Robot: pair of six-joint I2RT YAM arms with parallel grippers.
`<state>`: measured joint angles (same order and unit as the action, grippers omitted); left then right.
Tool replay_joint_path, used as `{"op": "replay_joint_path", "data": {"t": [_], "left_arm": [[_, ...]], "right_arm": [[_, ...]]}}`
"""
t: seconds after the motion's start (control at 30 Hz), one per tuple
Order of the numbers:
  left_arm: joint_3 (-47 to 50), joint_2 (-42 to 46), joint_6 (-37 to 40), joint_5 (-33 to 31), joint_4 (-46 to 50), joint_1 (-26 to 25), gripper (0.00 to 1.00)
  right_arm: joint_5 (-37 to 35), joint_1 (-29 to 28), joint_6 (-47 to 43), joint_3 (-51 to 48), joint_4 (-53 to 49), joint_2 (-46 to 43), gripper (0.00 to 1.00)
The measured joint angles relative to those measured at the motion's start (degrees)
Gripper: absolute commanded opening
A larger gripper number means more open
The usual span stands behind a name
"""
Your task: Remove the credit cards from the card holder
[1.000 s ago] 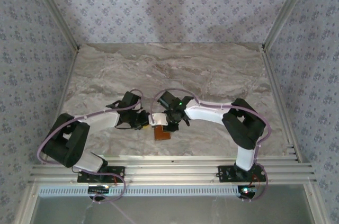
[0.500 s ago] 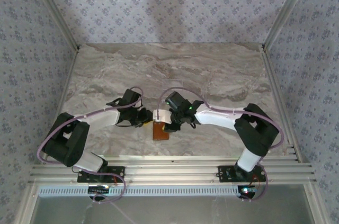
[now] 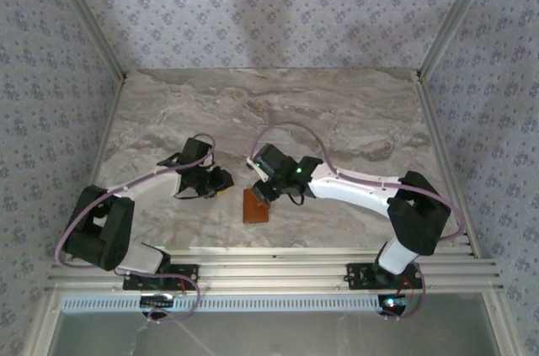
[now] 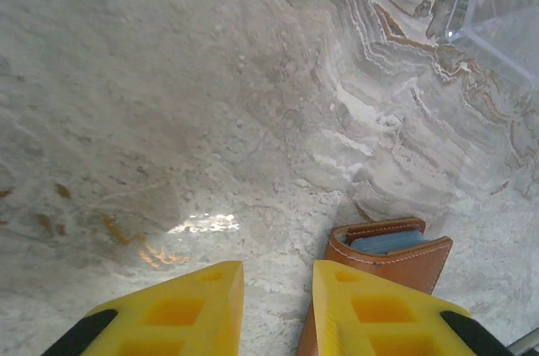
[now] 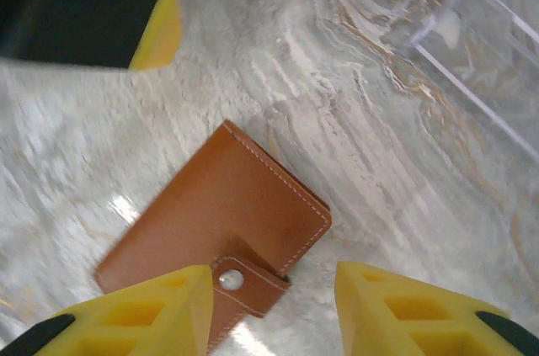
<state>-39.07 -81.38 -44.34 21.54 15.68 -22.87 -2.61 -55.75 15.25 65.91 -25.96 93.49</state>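
Card holder, top view: the small flat orange-brown leather card holder point(image 3: 257, 207) lies folded shut on the grey marbled stone counter point(image 3: 337, 112), near the front edge, between the two arms.
Left hand, top view: the left hand point(image 3: 217, 181) is low, near the holder's left side, apart from it.
Right hand, top view: the right hand point(image 3: 263, 192) hangs over the holder's far end.
Left wrist view: the left hand point(image 4: 278, 276) has its yellow fingers a little apart with nothing between them. The card holder point(image 4: 396, 265) is just beside them, and a grey-blue edge point(image 4: 389, 241) shows in its mouth. Card or lining, I cannot tell.
Right wrist view: the right hand point(image 5: 271, 276) is partly open and grips nothing. The card holder point(image 5: 227, 213) lies flat below, its snap tab point(image 5: 229, 277) fastened.
Credit cards: none lies on the counter. I judge all are inside.
Risk: the holder is thin and flat on smooth stone, so a closing hand may push it away and not lift it.
Risk: pulling at the tab with no second hold could drag the whole holder.
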Motion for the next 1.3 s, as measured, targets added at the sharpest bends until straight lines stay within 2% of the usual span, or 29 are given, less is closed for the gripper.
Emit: {"op": "replay_joint_path", "data": {"t": [0.07, 0.2, 0.33, 0.57, 0.87, 1.3], "left_arm": [[0.0, 0.3, 0.4, -0.1, 0.4, 0.4, 0.30], [0.0, 0.4, 1.0, -0.2, 1.1, 0.8, 0.31], [0.0, 0.4, 1.3, -0.1, 1.1, 0.8, 0.32], [0.0, 0.4, 1.4, -0.1, 1.1, 0.8, 0.32], [0.0, 0.4, 1.4, 0.1, 1.0, 0.8, 0.32], [0.0, 0.4, 1.4, 0.3, 1.0, 0.8, 0.33]], "right_arm": [[-0.2, -0.1, 6.4, 2.7, -2.4, 1.2, 0.50], [-0.2, -0.1, 16.2, 3.7, -5.3, 2.4, 0.64], [0.1, -0.1, 21.9, 4.6, -7.6, 5.7, 0.65], [0.5, -0.4, 25.3, 9.0, -10.8, 12.0, 0.65], [0.9, -0.7, 27.0, 9.0, -13.0, 13.4, 0.56], [0.8, -0.7, 29.1, 5.8, -14.4, 9.9, 0.31]]}}
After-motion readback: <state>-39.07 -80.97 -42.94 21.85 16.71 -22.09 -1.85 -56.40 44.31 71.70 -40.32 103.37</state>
